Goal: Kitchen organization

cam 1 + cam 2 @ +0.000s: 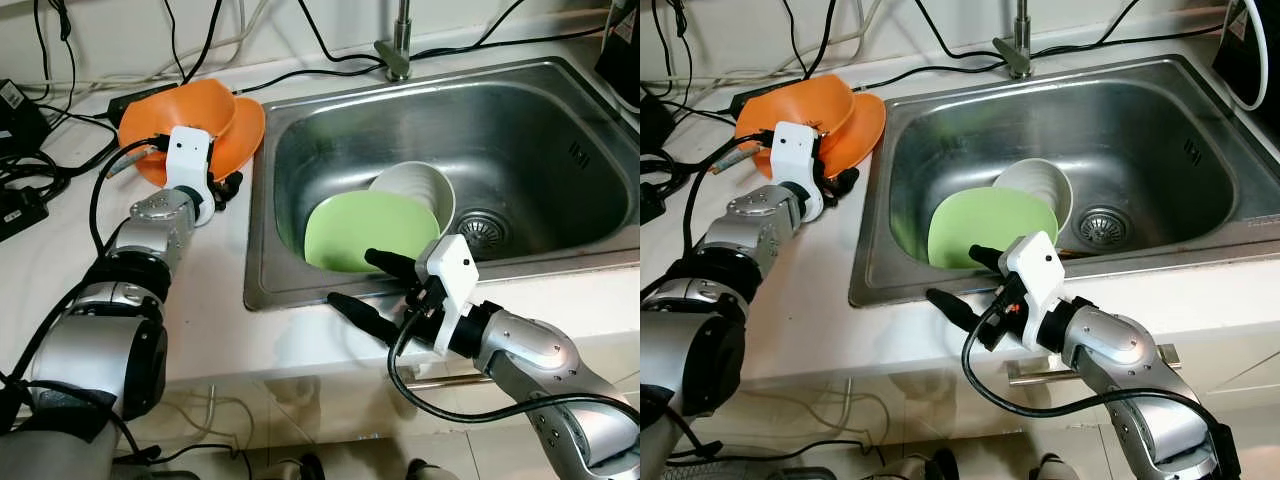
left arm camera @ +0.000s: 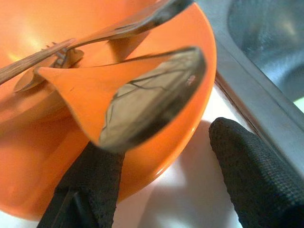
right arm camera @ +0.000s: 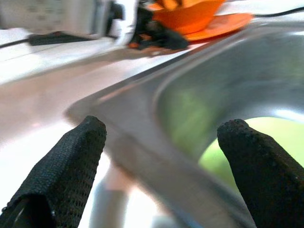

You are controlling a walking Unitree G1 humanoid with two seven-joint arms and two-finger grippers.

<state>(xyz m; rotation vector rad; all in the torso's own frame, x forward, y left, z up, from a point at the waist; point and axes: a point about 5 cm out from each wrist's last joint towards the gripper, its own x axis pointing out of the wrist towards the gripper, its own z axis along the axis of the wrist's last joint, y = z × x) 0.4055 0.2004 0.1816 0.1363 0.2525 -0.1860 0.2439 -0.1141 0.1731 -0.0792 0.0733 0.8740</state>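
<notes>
Over steel sink (image 1: 520, 110) rim, right pincer (image 1: 372, 282) gapes; left pincer (image 2: 166, 175) gapes beside glossy orange plate (image 2: 190, 118)

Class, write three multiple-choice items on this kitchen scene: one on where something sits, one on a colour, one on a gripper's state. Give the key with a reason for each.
1. Where is the green plate?
A. on the counter
B. inside the sink
C. on the floor

2. What colour are the dishes stacked on the counter beside the sink?
A. orange
B. blue
C. black

3. How does the right gripper stand?
A. shut on the plate
B. shut on a cable
C. open, holding nothing

Key:
1 B, the green plate leans in the sink against a white bowl.
2 A, the orange dishes sit by the left gripper.
3 C, the right gripper hovers over the sink's front rim, fingers apart.
</notes>
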